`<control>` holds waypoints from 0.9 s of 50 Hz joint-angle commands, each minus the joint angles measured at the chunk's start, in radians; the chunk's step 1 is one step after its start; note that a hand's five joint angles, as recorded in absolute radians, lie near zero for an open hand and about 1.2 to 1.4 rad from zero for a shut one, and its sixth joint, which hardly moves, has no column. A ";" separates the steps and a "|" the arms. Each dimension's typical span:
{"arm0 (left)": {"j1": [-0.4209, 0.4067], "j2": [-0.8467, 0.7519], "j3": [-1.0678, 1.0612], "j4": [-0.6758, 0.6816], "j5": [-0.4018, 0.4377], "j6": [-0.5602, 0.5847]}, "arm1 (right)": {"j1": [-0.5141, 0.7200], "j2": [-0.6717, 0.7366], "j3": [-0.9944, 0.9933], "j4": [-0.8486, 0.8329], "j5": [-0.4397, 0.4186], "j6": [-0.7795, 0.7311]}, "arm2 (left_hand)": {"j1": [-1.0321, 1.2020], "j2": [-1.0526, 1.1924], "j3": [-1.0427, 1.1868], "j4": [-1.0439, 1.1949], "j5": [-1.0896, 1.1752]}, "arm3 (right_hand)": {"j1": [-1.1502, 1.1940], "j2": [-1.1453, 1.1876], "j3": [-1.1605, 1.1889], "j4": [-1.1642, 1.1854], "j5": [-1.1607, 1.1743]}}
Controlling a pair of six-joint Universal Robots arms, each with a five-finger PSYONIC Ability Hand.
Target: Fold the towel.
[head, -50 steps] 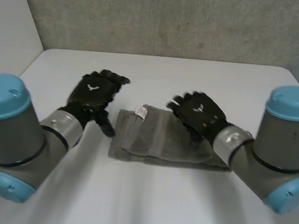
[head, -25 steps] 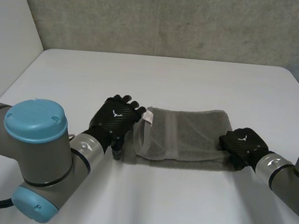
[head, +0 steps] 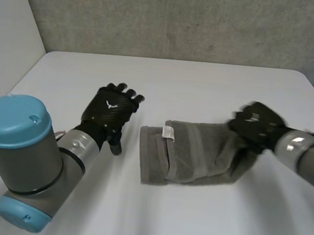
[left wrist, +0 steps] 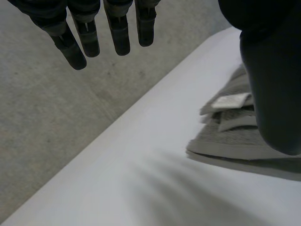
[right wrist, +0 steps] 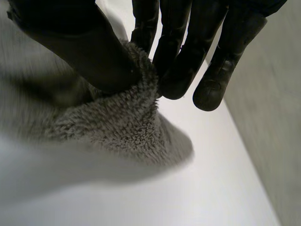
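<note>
i count one towel [head: 194, 159] on the white bench [head: 166, 80]: grey, folded over into layers, lying between the two hands and nearer the right one. one white label [head: 168, 133] sits on its left end. the right hand [head: 255, 123] is clamped on the towel's right end. in the right wrist view the thumb and fingers [right wrist: 176, 56] pinch a bunched tuft of the pile between them. the left hand [head: 110, 109] is apart from the towel, near its left end, holding nothing. in the left wrist view its fingers [left wrist: 117, 33] hang straight and slightly spread, with the thumb in front of the label end.
</note>
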 commanded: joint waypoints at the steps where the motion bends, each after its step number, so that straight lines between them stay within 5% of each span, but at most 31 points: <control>1: 0.023 0.018 0.023 0.001 -0.005 0.000 | 0.350 0.150 -0.174 0.012 0.019 0.001 | -0.090 -0.085 -0.070 -0.092 -0.215 | 0.092 0.106 0.067 0.061 0.065; 5: 0.023 0.021 0.043 0.001 -0.031 0.000 | 0.508 0.277 -0.263 0.012 0.071 0.003 | -0.090 -0.085 -0.070 -0.092 -0.215 | 0.092 0.106 0.067 0.061 0.065; 12: 0.018 0.021 0.051 0.001 -0.050 0.000 | 0.559 0.328 -0.283 -0.005 0.122 0.010 | -0.090 -0.085 -0.070 -0.092 -0.215 | 0.092 0.106 0.067 0.061 0.065; 13: 0.016 0.021 0.051 0.001 -0.050 0.000 | 0.555 0.328 -0.271 -0.017 0.124 0.017 | -0.090 -0.085 -0.070 -0.092 -0.215 | -0.290 -0.276 -0.316 -0.321 -0.317; 14: 0.016 0.021 0.051 0.001 -0.050 0.000 | 0.554 0.328 -0.271 -0.017 0.124 0.017 | -0.090 -0.085 -0.070 -0.092 -0.215 | -0.294 -0.280 -0.320 -0.325 -0.321; 16: 0.015 0.021 0.051 0.001 -0.050 0.000 | 0.547 0.321 -0.231 -0.043 0.128 0.068 | -0.090 -0.085 -0.070 -0.092 -0.215 | -1.055 -1.041 -1.081 -1.086 -1.082; 32: -0.042 -0.060 0.147 0.023 -0.056 -0.060 | 0.300 -0.023 -0.029 -0.106 0.090 0.570 | -0.090 -0.085 -0.070 -0.092 -0.215 | -1.129 -1.116 -1.155 -1.160 -1.157; 45: -0.132 -0.235 0.250 -0.062 -0.054 -0.132 | 0.219 0.034 -0.030 -0.103 0.107 0.598 | -0.081 -0.077 -0.061 -0.083 -0.207 | -1.129 -1.116 -1.155 -1.160 -1.157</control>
